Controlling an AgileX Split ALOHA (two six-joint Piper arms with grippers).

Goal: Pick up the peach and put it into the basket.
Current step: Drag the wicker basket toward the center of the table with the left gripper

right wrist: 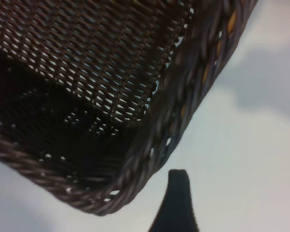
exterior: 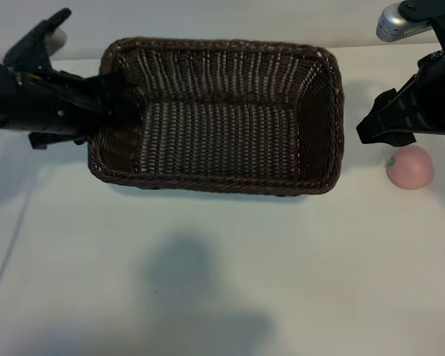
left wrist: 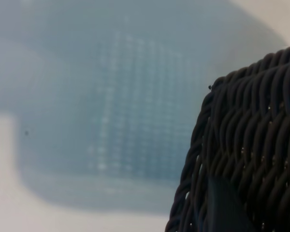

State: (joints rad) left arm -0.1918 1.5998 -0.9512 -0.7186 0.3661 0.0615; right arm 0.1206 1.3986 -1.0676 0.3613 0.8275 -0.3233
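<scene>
White tabletop (exterior: 222, 297) fills the exterior view, its lower part bare but for a soft shadow low in the middle. At the far left of the frame the left gripper (exterior: 115, 93) reaches in level with the left end of the basket (exterior: 222, 182), its dark tip lying over the braided rim there; the left wrist view shows the wicker wall close against the camera. Its fingers stand partly apart, pinching the rim between them. The basket itself spans the upper middle of the frame, its floor showing nothing but weave. To the right of it, well clear of the right rim, the right gripper (exterior: 378, 126) hangs with its fingers spread wide and nothing between them, just up and left of the peach (exterior: 409, 167), which sits on the table at the right edge of the frame, outside the basket and untouched. The step in hand looks like the left gripper shifting the basket. To pick the fruit well, the right gripper should drop squarely over the peach so the fingers straddle its widest part, close gently because a round fruit can roll or squirt out sideways, then lift high enough to clear the tall rim before moving left and releasing low over the basket floor.
</scene>
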